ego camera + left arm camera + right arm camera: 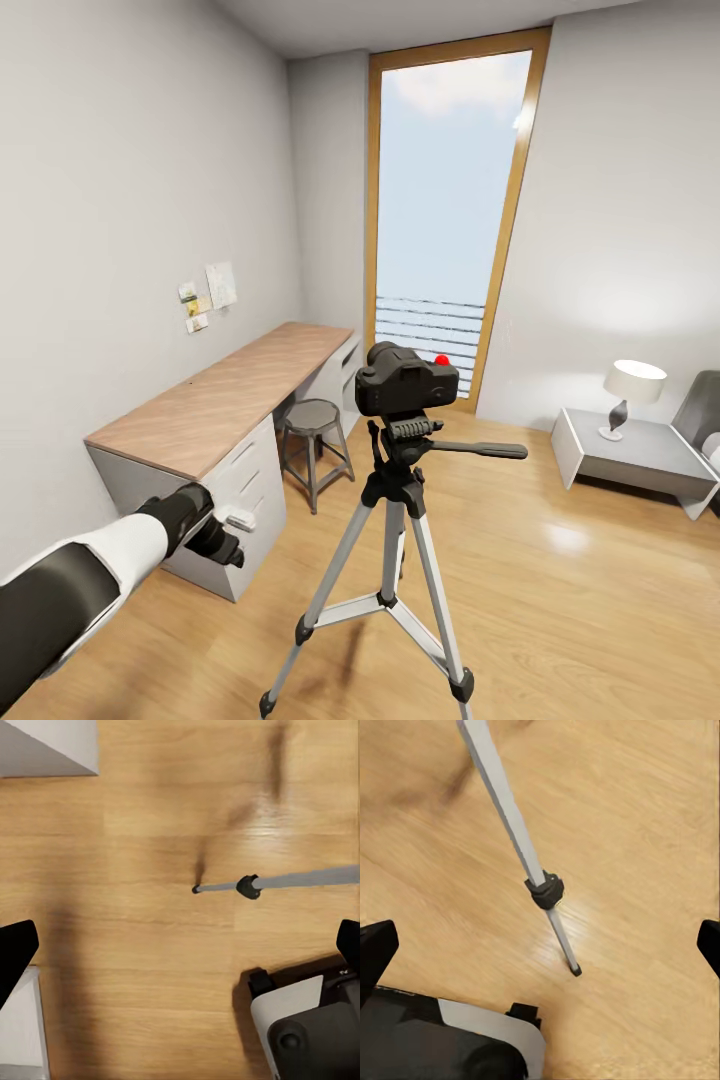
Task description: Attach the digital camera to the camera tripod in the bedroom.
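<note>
Tripod (395,560) feet visible; digital camera (405,380) face hidden.

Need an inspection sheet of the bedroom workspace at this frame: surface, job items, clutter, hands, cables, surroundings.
Surface: light wood floor, bare around the tripod feet.
Job's things: digital camera sits on top of the camera tripod, which stands upright.
Clutter: nothing seen.
Hands: left hand and right hand both open, empty, pointing at the floor.
Cables: nothing seen.
Surroundings: desk, stool, window, table lamp on a low table.
</note>
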